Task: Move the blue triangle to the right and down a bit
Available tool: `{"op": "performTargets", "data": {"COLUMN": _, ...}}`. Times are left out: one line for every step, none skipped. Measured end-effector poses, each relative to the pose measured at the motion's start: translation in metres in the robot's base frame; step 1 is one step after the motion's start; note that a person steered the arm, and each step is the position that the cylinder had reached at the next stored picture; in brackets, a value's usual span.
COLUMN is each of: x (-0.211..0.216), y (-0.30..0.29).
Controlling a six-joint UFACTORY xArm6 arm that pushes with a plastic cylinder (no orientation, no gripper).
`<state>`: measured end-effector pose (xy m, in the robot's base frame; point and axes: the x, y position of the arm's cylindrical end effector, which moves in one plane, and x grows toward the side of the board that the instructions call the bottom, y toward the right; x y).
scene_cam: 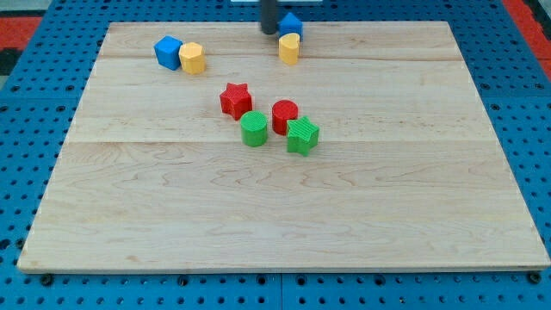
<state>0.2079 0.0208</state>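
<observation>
The blue triangle [292,23] sits at the view's top edge of the wooden board [284,215], just right of centre. A yellow block [289,48] touches it from below. My tip [270,31] is the lower end of the dark rod coming in from the top. It stands right at the blue triangle's left side, touching or nearly touching it.
A blue cube [168,52] and a yellow hexagonal block [192,58] sit together at the top left. A red star [235,100], a green cylinder [254,129], a red cylinder [285,116] and a green star [302,136] cluster mid-board.
</observation>
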Motion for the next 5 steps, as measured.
{"op": "performTargets", "data": {"x": 0.013, "y": 0.063}}
{"op": "performTargets", "data": {"x": 0.01, "y": 0.061}}
{"op": "performTargets", "data": {"x": -0.014, "y": 0.033}}
{"op": "performTargets", "data": {"x": -0.015, "y": 0.068}}
{"op": "performTargets", "data": {"x": -0.016, "y": 0.125}}
